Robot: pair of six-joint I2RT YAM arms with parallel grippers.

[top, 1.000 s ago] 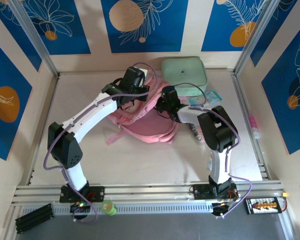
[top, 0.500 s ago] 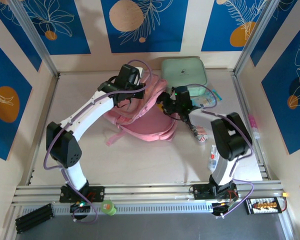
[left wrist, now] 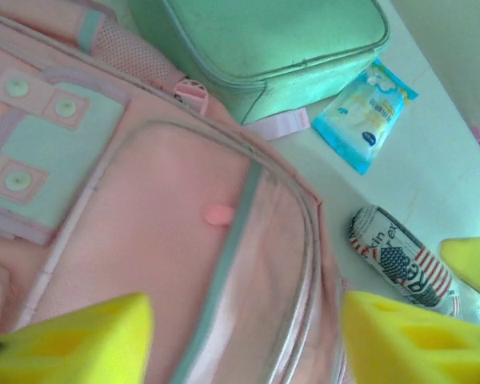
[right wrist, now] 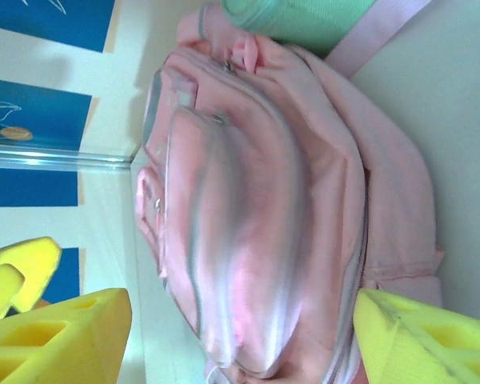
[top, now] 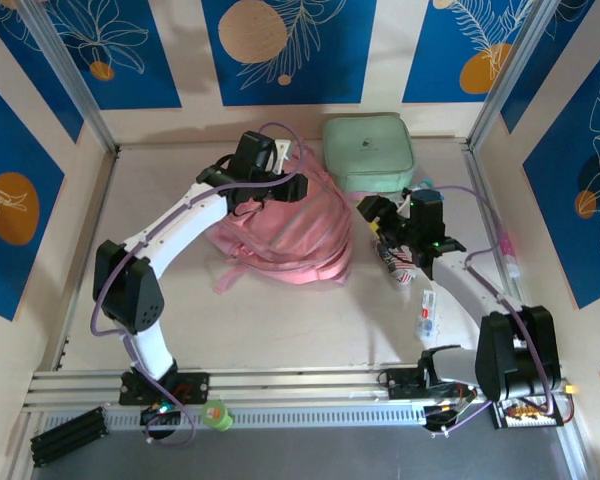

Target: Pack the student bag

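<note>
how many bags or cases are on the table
3. The pink bag lies mid-table. The mint case sits right behind it, against the back wall. A small flag-patterned pencil case lies to the right of the pink bag. I see no others, and there is little room to hide one.

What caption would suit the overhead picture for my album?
Left gripper open above the pink student bag, right gripper open beside it, mint-green case behind.

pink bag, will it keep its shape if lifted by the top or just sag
Probably sags: the bag is soft, rumpled fabric lying slumped on the table. Its loose straps would likely dangle and drag. The glossy front panel may be slippery to pinch; a seam or strap seems a safer hold.
</note>
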